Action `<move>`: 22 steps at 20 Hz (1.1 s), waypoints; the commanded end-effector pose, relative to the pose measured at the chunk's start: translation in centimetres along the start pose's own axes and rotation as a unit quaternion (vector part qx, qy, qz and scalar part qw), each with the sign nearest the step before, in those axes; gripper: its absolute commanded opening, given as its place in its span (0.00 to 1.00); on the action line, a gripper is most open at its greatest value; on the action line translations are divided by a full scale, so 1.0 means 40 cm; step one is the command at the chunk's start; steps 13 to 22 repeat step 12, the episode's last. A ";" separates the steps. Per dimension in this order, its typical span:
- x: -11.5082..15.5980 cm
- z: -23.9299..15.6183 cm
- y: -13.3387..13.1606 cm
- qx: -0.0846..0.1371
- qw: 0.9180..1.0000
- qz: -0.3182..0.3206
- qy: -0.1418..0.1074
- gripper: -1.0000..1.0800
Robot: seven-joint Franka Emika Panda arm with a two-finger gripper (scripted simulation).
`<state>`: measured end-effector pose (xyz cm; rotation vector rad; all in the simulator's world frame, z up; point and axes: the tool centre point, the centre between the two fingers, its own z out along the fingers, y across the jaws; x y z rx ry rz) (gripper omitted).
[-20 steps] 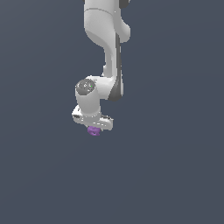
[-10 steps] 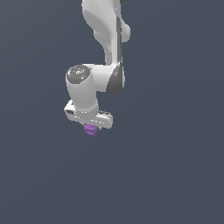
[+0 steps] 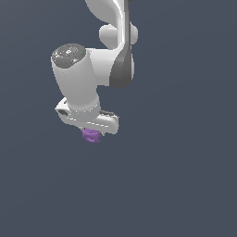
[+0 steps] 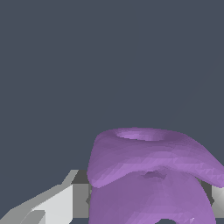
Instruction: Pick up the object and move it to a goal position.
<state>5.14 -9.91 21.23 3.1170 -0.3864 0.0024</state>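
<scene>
The object is a small purple knobbly item (image 3: 91,135) sticking out just under my white gripper (image 3: 92,132) in the exterior view. The gripper is shut on it and holds it off the dark floor. In the wrist view the purple object (image 4: 148,175) fills the lower part of the picture, with a flared rim and a hollow on its far side. A white and grey finger (image 4: 61,201) presses against one side of it; a sliver of the other finger (image 4: 217,194) shows at the edge. No goal mark is visible.
The white arm (image 3: 111,51) comes down from the top of the exterior view. A plain dark grey-blue ground (image 3: 185,185) surrounds it, with no other objects in view.
The arm has swung toward the exterior view's left and closer to the camera, carrying the purple object with it. The grip has not changed.
</scene>
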 end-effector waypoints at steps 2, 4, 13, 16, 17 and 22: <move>0.020 -0.040 -0.004 0.000 1.000 0.000 -0.001 0.00; 0.029 -0.055 -0.005 0.000 1.000 0.000 -0.001 0.00; 0.043 -0.077 -0.008 0.000 1.000 0.000 -0.001 0.00; 0.043 -0.077 -0.008 0.000 1.000 0.000 -0.001 0.00; 0.043 -0.077 -0.008 0.000 1.000 0.000 -0.001 0.00; 0.043 -0.077 -0.008 0.000 1.000 0.000 -0.001 0.00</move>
